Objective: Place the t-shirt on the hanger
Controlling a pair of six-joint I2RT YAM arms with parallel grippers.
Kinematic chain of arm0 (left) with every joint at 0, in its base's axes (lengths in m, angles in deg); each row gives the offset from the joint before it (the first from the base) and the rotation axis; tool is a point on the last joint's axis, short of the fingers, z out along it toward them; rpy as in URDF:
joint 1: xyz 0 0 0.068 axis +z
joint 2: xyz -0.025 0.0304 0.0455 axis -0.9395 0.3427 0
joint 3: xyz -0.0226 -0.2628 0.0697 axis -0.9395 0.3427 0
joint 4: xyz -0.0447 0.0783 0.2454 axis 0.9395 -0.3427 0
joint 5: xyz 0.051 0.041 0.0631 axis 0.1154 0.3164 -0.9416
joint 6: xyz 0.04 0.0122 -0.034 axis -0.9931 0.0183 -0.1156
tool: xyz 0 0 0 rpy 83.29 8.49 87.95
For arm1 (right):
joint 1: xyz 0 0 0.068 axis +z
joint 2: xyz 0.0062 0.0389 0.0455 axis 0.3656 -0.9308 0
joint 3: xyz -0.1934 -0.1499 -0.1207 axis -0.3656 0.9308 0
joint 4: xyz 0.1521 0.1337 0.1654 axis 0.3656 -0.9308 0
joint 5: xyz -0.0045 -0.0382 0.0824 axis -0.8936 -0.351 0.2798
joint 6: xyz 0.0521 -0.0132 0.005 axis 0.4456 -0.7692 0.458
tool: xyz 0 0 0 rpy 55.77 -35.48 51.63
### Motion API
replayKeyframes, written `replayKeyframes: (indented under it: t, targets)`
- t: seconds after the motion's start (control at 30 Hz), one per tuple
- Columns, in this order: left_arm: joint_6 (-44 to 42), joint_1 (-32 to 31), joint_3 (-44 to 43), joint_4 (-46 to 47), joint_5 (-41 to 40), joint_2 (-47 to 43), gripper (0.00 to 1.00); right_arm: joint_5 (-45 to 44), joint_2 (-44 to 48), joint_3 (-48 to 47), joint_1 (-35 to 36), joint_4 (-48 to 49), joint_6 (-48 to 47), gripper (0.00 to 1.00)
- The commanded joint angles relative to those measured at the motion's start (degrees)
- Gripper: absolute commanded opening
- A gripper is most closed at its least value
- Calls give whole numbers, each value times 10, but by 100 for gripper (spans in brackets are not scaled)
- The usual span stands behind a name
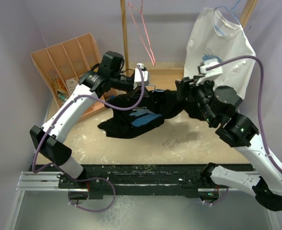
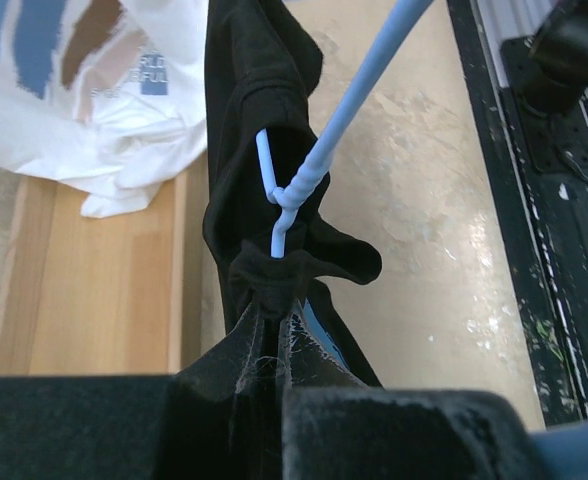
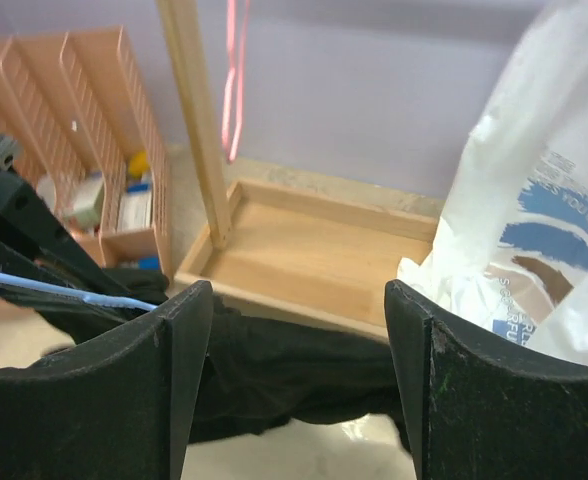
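The black t-shirt (image 1: 136, 115) hangs bunched above the table, its blue print showing. My left gripper (image 1: 131, 94) is shut at its back edge. In the left wrist view it (image 2: 271, 322) pinches bunched black cloth (image 2: 244, 120) where the stem of the light-blue hanger (image 2: 334, 135) runs in. One hanger arm slants away free, and the other goes into the cloth. My right gripper (image 1: 183, 90) is open over the shirt's right end. In its wrist view the gripper (image 3: 299, 375) has its jaws wide apart, with black cloth (image 3: 294, 365) beyond them and the hanger wire (image 3: 64, 290) at the left.
A white t-shirt (image 1: 222, 48) with a blue print hangs at the back right, close to the right arm. A pink-red hanger (image 1: 143, 28) hangs by a wooden pole (image 1: 125, 33) on a wooden base tray (image 3: 314, 250). A wooden organizer (image 1: 69, 62) stands at the back left.
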Motion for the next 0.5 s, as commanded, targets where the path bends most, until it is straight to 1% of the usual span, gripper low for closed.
replayKeyframes:
  t: [0.0, 0.13, 0.3, 0.37, 0.47]
  targets:
    - [-96, 4, -8, -55, 63, -36, 0, 103, -33, -55, -5, -79, -110, 72]
    - [-146, 28, -31, -120, 109, -16, 0, 145, -60, -72, -9, -133, -162, 72]
    - [-224, 62, -99, -250, 158, 47, 0, 183, -74, -68, -26, -169, -224, 73]
    - [-255, 70, -122, -290, 166, 69, 0, 216, -70, -60, -48, -173, -246, 72]
    - [-285, 74, -135, -324, 168, 79, 0, 299, -60, -47, -106, -170, -277, 72]
